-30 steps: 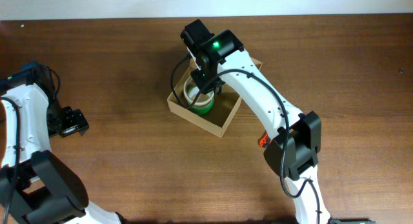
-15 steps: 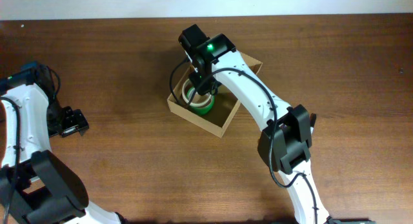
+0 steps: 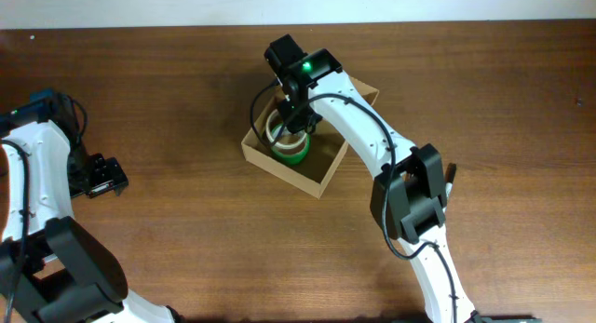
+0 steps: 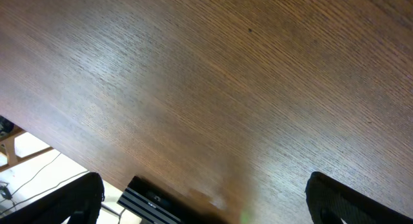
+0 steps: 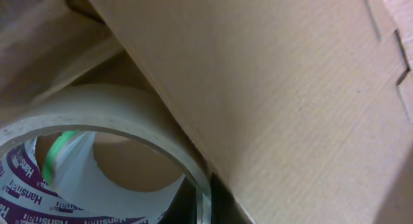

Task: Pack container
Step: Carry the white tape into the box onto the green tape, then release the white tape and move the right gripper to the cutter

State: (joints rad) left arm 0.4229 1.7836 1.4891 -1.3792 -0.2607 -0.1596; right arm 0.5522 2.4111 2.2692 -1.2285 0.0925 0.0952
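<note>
The container point(image 3: 321, 167) is an open tan cardboard box at the middle back of the table. A green tape roll point(image 3: 295, 152) lies in it with a pale clear tape roll point(image 3: 277, 129) against it. My right gripper point(image 3: 298, 120) reaches down into the box. In the right wrist view its fingers point(image 5: 205, 208) pinch the wall of the clear tape roll point(image 5: 122, 114), right against the box's inner cardboard wall point(image 5: 290, 88). The green roll point(image 5: 58, 153) shows through the clear one. My left gripper point(image 3: 102, 178) is open and empty at the far left, its fingertips point(image 4: 335, 198) wide apart over bare wood.
The brown wooden table point(image 3: 186, 100) ends at a white wall along the back. In the left wrist view a black ribbed block point(image 4: 155, 201) sits at the table's edge, with floor and cables beyond it.
My right gripper has shifted slightly toward the back of the box with the clear roll, and the right arm's elbow has swung left. The left arm has not moved.
</note>
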